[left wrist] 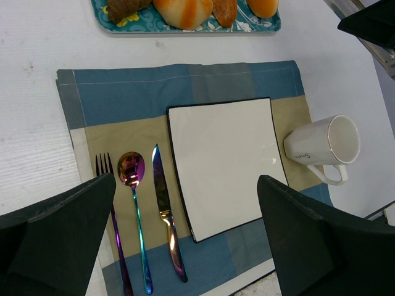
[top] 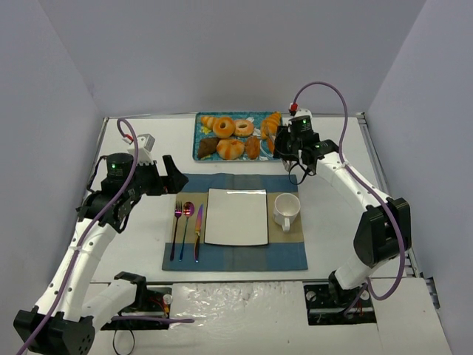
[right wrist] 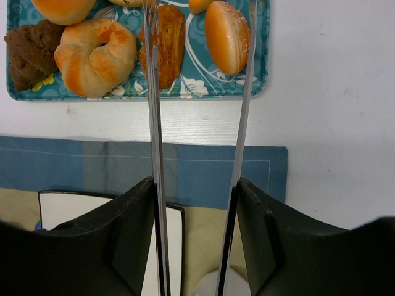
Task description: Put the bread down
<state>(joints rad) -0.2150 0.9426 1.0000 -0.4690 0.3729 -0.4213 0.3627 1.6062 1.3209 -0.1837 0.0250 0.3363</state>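
The bread [right wrist: 227, 36] is a smooth golden-orange oval roll at the right end of the teal tray [right wrist: 259, 68]. It also shows at the top edge of the left wrist view [left wrist: 262, 6]. My right gripper [right wrist: 196, 185] is shut on metal tongs [right wrist: 154, 123], whose two blades are spread apart and reach over the tray. The left blade crosses a ridged pastry [right wrist: 166, 43] and the right blade runs along the bread's right edge. In the top view the right gripper [top: 284, 144] hovers at the tray's right end. My left gripper [top: 174, 177] is open and empty, above the placemat's left side.
A white square plate [top: 236, 216] sits mid-placemat [top: 222, 259], with a white cup [top: 286, 208] to its right and a fork, spoon and knife [top: 197, 233] to its left. The tray also holds doughnuts [top: 224, 127], a big ring roll [right wrist: 95, 55] and a brown pastry [right wrist: 28, 52].
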